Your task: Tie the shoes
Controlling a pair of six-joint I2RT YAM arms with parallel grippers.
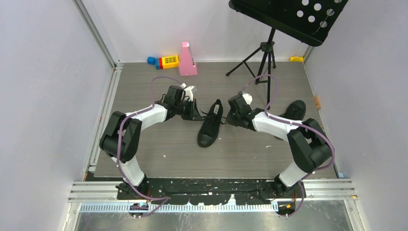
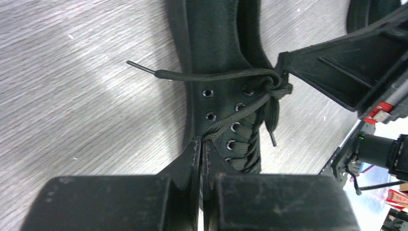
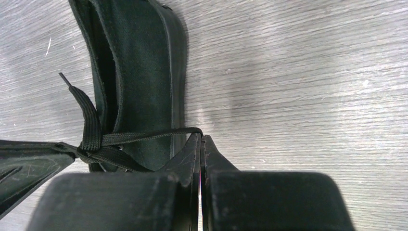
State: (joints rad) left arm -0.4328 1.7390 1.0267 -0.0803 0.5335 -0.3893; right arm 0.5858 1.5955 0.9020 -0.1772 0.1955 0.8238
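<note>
closed black fingers of the left gripper (image 2: 201, 148) pinch one strand of lace (image 2: 240, 114) at their tips. the strand runs ahead and to the right, to a knot (image 2: 275, 86) over the eyelets of the shoe (image 2: 216, 43), which lies straight ahead of the jaws. the right gripper (image 3: 200, 142) is clamped on a taut strand leading left from its tips to the same knot, with the shoe's side just ahead-left. a second shoe (image 1: 294, 109) lies on the table (image 1: 168, 154) well outside the right jaws.
</note>
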